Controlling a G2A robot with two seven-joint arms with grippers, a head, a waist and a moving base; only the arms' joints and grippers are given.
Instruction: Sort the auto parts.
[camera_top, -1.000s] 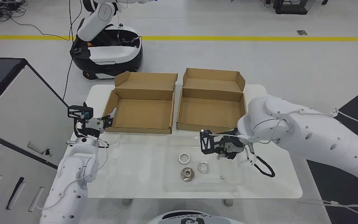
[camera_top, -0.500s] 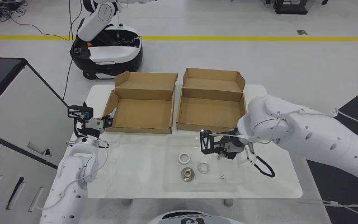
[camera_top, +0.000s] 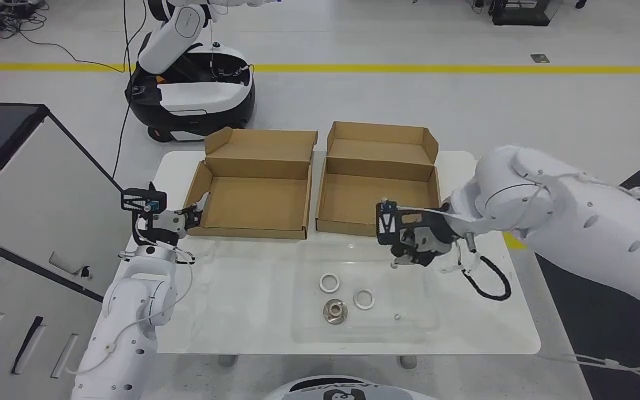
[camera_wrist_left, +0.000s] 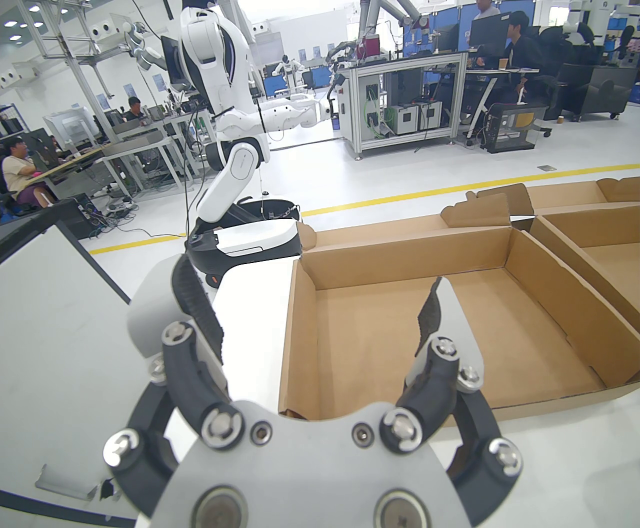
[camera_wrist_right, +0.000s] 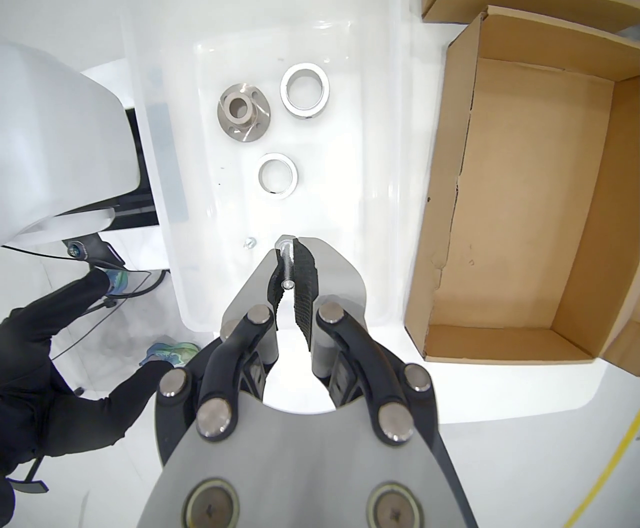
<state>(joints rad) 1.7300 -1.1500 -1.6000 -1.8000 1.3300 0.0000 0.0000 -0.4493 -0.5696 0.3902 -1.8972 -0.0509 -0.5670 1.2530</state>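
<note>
Right gripper (camera_wrist_right: 289, 246): pads are pinched together on a small threaded bolt (camera_wrist_right: 285, 261), which lies lengthwise between them. In the top view this gripper (camera_top: 401, 246) hangs right of centre, over the upper right part of the clear tray (camera_top: 300, 330) and just below the near wall of the right cardboard box (camera_top: 378, 229).

Left gripper (camera_wrist_left: 310, 280): fingers are spread wide with nothing between them. In the top view it is parked at the left of the frame, beside the left cardboard box (camera_top: 250, 232).

Handling, my judgement:
- The bolt is light, stiff steel with a slick surface, and the threads give the ribbed pads some bite.
- It is thin, so it could pivot or slip out if jolted.
- Gripping along the shank, as it is now, looks sound.

In the tray:
- flanged hub (camera_wrist_right: 243, 112), which looks the heaviest
- large ring (camera_wrist_right: 304, 90)
- small ring (camera_wrist_right: 277, 174)
- a tiny fastener (camera_wrist_right: 248, 243)

I'd take each ring across its wall.

Room:
- The box's near wall stands between the gripper and the box floor, so the bolt has to clear that edge.
- The box interior is open.
- The tray walls are low but transparent, so I need to keep an eye on them.
</note>
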